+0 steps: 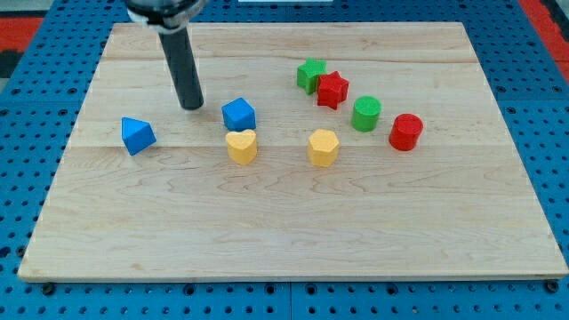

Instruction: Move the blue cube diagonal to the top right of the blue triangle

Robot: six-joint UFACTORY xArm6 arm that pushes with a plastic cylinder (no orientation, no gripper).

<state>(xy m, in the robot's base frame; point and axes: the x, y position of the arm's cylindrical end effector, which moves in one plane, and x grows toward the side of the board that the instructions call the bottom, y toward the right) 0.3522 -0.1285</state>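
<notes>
The blue cube (238, 114) sits left of the board's middle, just above a yellow heart-shaped block (241, 146). The blue triangle (137, 135) lies further to the view's left and slightly lower. My tip (191, 106) rests on the board between them, a short way left of the blue cube and up-right of the blue triangle. It touches neither block.
A yellow hexagon-like block (324, 147) lies right of the heart. A green star (310, 75), red star (332, 90), green cylinder (365, 114) and red cylinder (405, 132) run diagonally at the upper right. The wooden board (293, 240) sits on a blue pegboard.
</notes>
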